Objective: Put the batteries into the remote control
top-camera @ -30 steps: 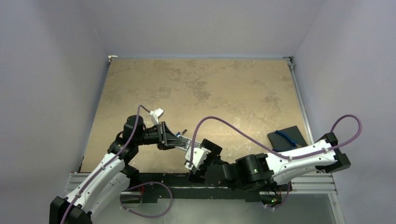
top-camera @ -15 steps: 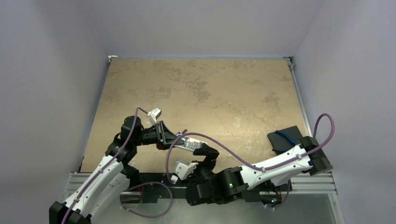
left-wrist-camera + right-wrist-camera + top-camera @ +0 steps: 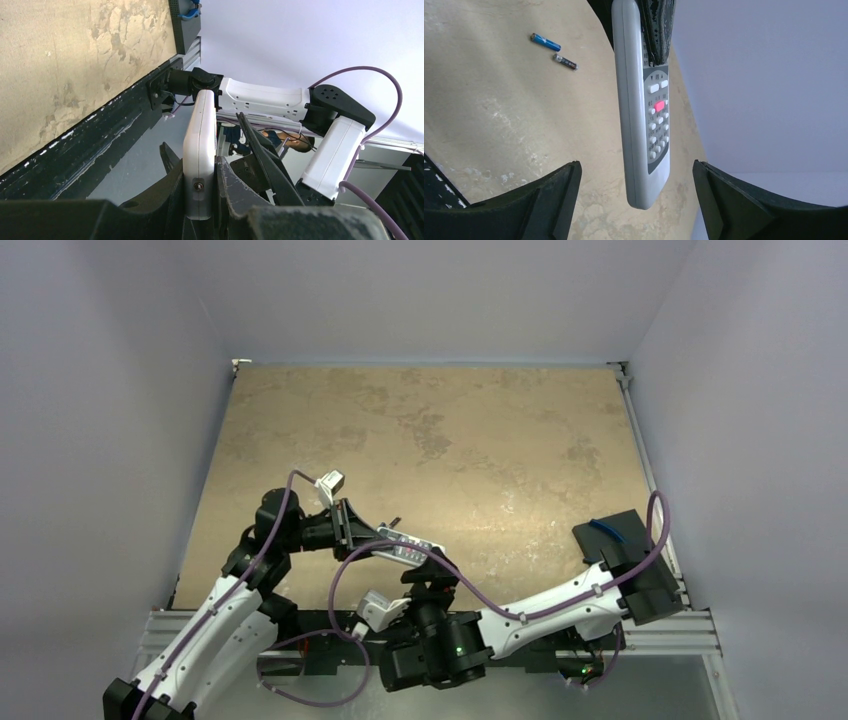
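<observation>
Swung nearer, your right fingers (image 3: 549, 200) stand spread, the remote control (image 3: 639, 110) between them; left fingers (image 3: 235, 187) pinch it. Likely a handover: close squarely, batteries (image 3: 545, 42) lie unloaded beyond.

Top camera overlooks the table (image 3: 430, 430); both wrist cameras closely face the remote control (image 3: 636, 125).
</observation>
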